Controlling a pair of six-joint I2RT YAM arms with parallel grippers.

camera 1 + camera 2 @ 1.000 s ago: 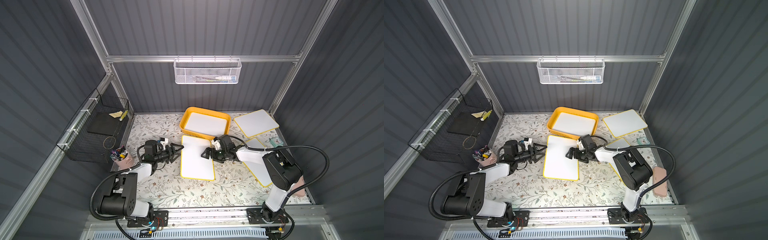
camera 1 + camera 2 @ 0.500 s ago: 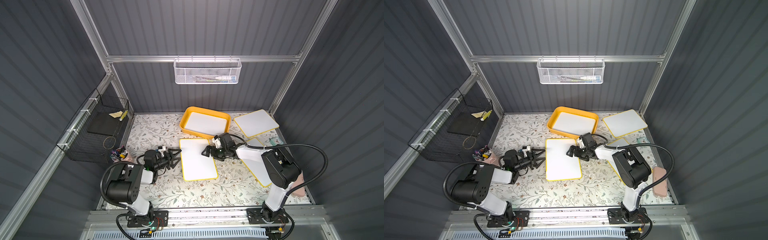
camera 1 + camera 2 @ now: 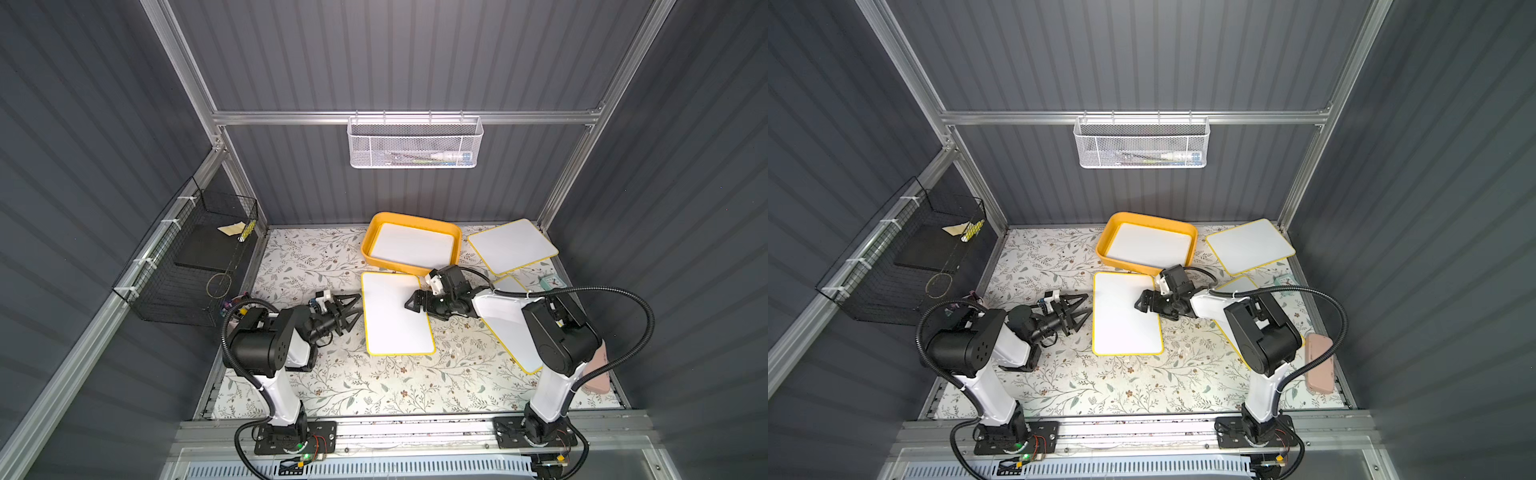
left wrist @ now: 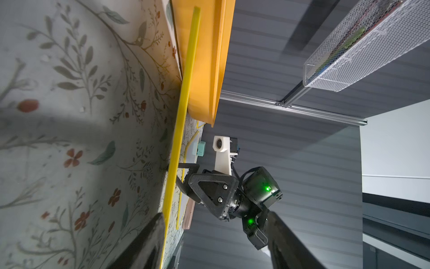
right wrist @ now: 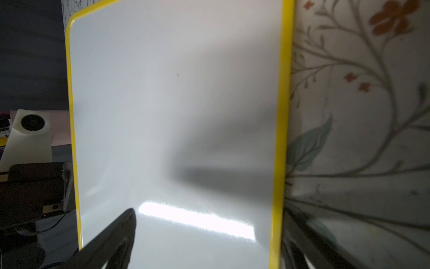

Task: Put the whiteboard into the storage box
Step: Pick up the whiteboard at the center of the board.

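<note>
- While one stored whiteboard (image 3: 411, 249) already lies flat inside the storage box (image 3: 366, 246), the task is judged partly done: three more yellow-framed boards are outside it, two of them on the floral tablecloth (image 3: 332, 374).
- Location of the work item: the centre whiteboard (image 3: 390, 320) is held up off the cloth between the two grippers, just in front of the storage box. Its far short edge is at the box's near wall, and contact between the two cannot be confirmed.
- Right gripper (image 3: 415, 301): the jaws are spread wide at the board's right long edge. The right wrist view shows one finger over the white face and the other beyond the yellow frame, on the cloth side. The grip is not closed, but it helps hold the board up.
- Left gripper (image 3: 358, 306): the jaws are apart, raised above the cloth, with the board's left long edge between them. It holds up that edge.
- Outstanding, as judged: carry the board over the rim and lay it on the stored whiteboard. The back-right whiteboard (image 3: 513, 246) and the third whiteboard (image 3: 509, 332) then need the same.
- Hidden or unclear:
  - The right arm covers much of the third whiteboard.

  - The contents of the white mesh basket (image 3: 415, 143) cannot be made out.
</note>
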